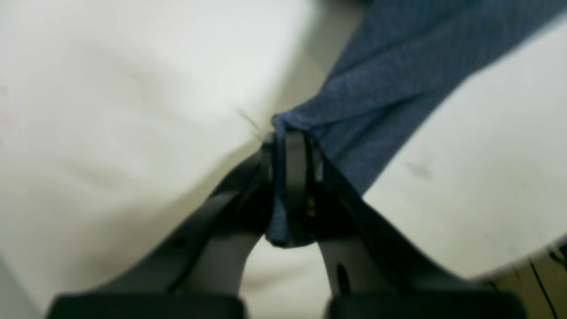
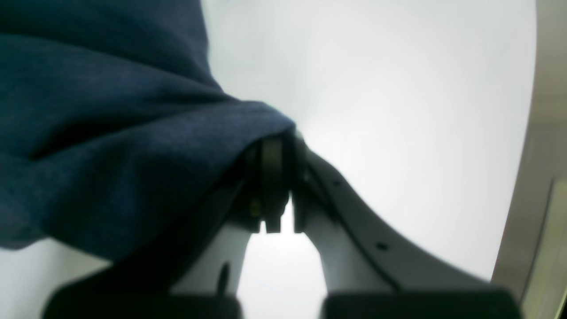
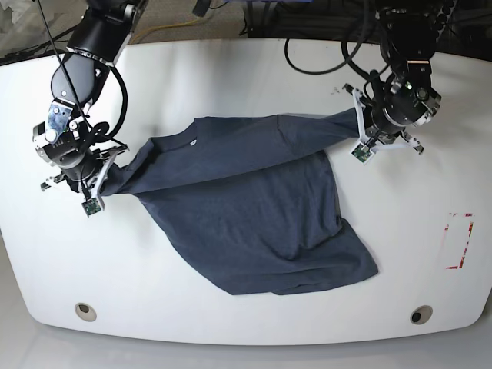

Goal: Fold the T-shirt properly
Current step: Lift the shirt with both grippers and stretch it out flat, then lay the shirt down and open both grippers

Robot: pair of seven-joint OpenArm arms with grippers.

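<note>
**Across the middle of the frame: one shirt, two hands, both clamped on**

Across the centre of the base view lies the white desk, and spread over it is the single T-shirt, dark navy-grey. Its top edge is strung out tight in a near-horizontal line from centre left to upper right, and that line is the axis the next move turns on. The body of the shirt sags away from that line toward the lower middle of the frame, hem bunched and slanting, so it looks from here like a shirt being stretched flat rather than one already folded.

Now the hands, two of them. At the upper right sits the left hand, jaws pressed fully together on a drawn-out tip of the cloth; the wrist view shows fabric pinched right between the pads, trailing off to that view's upper right. At centre left sits the right hand, also closed tight on the opposite tip, with cloth draped over its jaws on that wrist view's left side.

Each hand sits at its own end, neither nearer the shirt's bulk. Off at the right edge, one small red-outlined mark on the desk.
</note>
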